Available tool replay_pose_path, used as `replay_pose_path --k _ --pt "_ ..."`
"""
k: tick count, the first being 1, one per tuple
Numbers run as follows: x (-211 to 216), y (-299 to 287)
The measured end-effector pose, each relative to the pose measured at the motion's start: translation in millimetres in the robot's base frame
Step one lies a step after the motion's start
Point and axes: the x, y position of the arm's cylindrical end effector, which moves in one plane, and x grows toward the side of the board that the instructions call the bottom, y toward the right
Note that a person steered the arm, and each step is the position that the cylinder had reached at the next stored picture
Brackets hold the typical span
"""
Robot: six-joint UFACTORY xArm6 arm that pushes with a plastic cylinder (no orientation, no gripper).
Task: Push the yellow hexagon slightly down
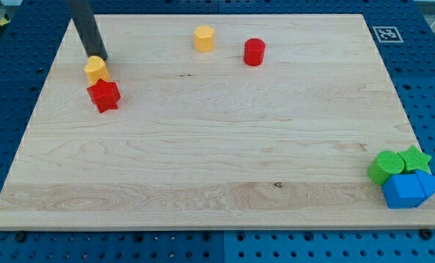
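Observation:
The yellow hexagon (204, 38) stands near the board's top edge, left of centre. A red cylinder (254, 52) stands just to its right and a little lower. My tip (101, 58) is far to the left, at the top left of the board. It rests against the upper edge of a second yellow block (96, 70), which is heart-shaped. A red star (104, 96) sits just below that yellow block, touching or nearly touching it. The rod slants up to the view's top edge.
At the board's bottom right corner a cluster sits tight together: a green cylinder (384, 167), a green star (415, 158), a blue cube (402, 191) and a blue triangle (428, 183). A marker tag (386, 33) is at the top right corner.

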Motion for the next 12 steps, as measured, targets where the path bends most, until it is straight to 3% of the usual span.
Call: replay_pose_path --k 3,4,6,7,8,10,12 --pt "30.3 0.3" --pt "17.8 -0.2" --pt "-80.9 14.2" --pt "-120.4 64.5" --pt "-132.2 92.0" --pt "-126.7 173.9" --pt "-58.8 188.6"
